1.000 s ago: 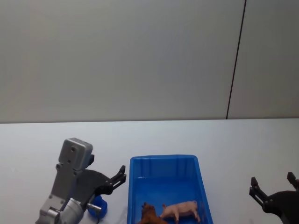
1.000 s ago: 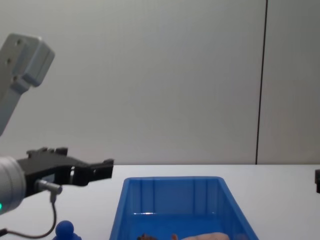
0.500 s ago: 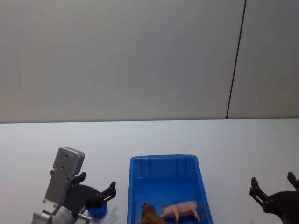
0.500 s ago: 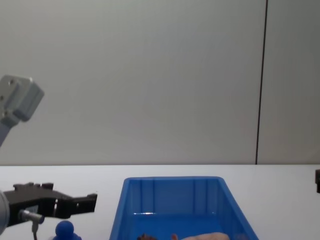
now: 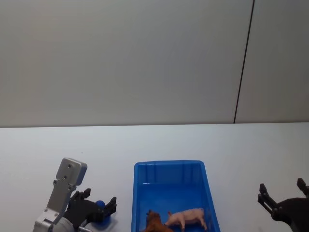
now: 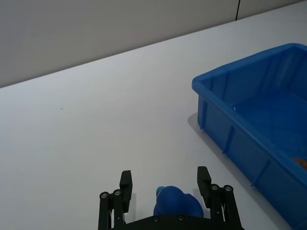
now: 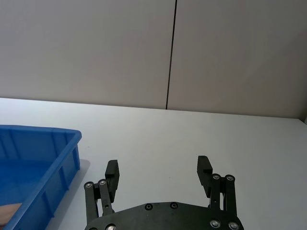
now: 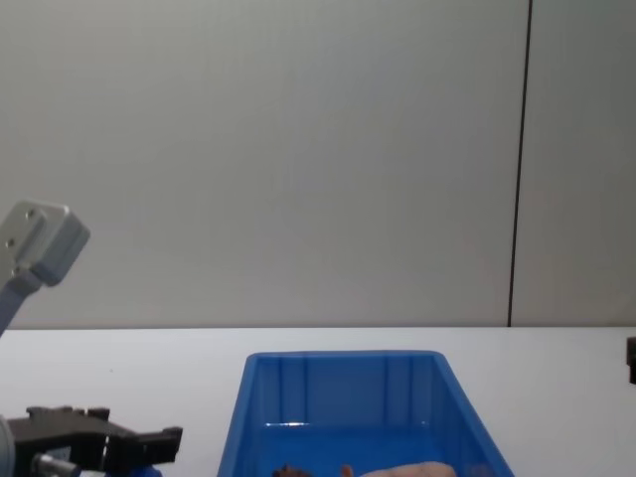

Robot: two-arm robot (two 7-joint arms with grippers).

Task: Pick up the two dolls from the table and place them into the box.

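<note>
Lower than before, the left gripper (image 6: 164, 183) now straddles the blue doll (image 6: 175, 207) beside the box (image 5: 170, 168), fingers spread, apparently not yet touching; right gripper (image 7: 159, 170) idle, open, empty.

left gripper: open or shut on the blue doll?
Open. In the left wrist view the left gripper has its fingers spread on either side of the blue doll, with visible gaps, beside the blue bin.
</note>
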